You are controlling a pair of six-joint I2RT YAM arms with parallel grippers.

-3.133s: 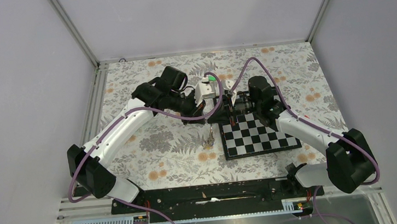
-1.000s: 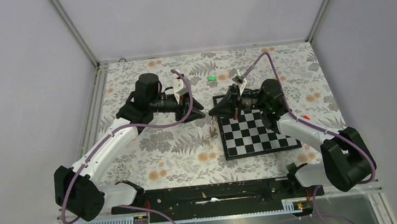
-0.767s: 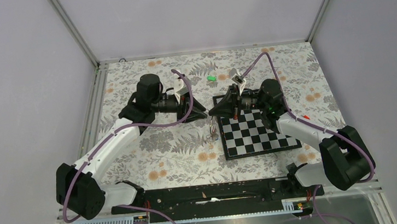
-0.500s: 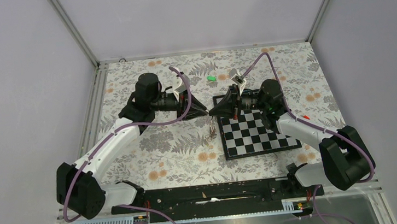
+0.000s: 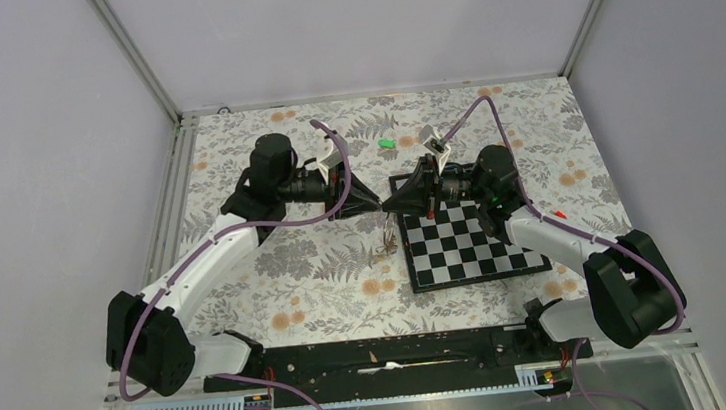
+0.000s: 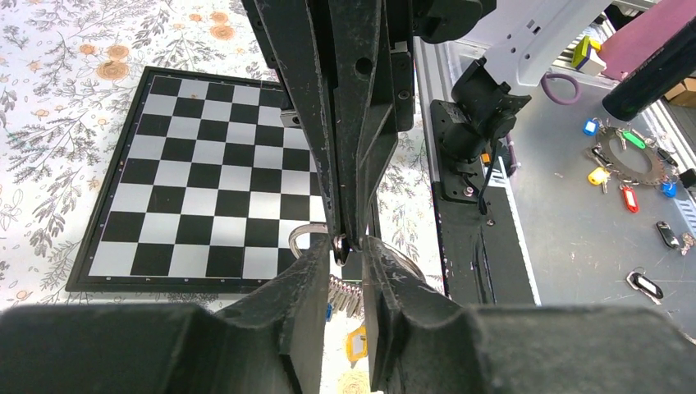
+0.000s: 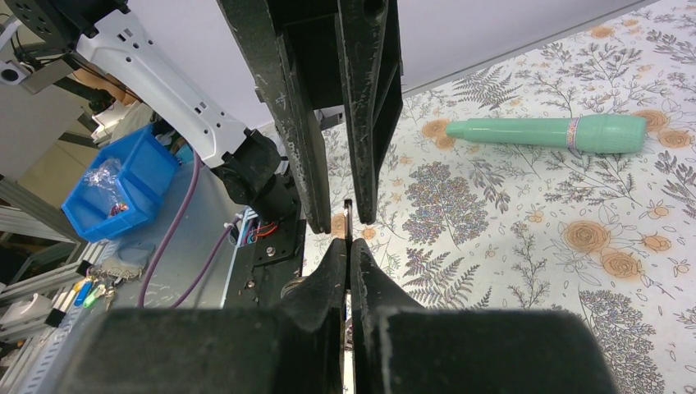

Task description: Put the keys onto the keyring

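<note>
1. Left gripper (image 5: 375, 204): in the top view it lies level and points right, tip to tip with item 2. Its own wrist camera shows its fingers (image 6: 305, 283) a narrow slot apart, flanking the other claw's tips. No grip on anything can be made out.
2. Right gripper (image 5: 388, 204): level, pointing left. Both wrist cameras show the fingers (image 7: 328, 279) pressed together on a thin metal edge of item 3, which stands up between item 1's fingers.
3. Keyring (image 5: 383, 249): hangs from the meeting point, above the table (image 5: 295, 272) and just beside the left edge of the chessboard (image 5: 473, 245).
   - From above it is only a thin dangling bunch.
   - The left wrist view alone shows the silvery loop curving out on either side of the fingertips, with a blue key head (image 6: 328, 311) and a yellow key head (image 6: 357, 343) below.
4. Teal stick (image 7: 533, 133): lies flat on the floral cloth, plain only in the right wrist view.
5. Small green object (image 5: 386, 143): on the table beyond the claws. Whether it is item 4 cannot be told.
6. Red piece (image 5: 559, 214): right of the board, seen in the top view only.
</note>
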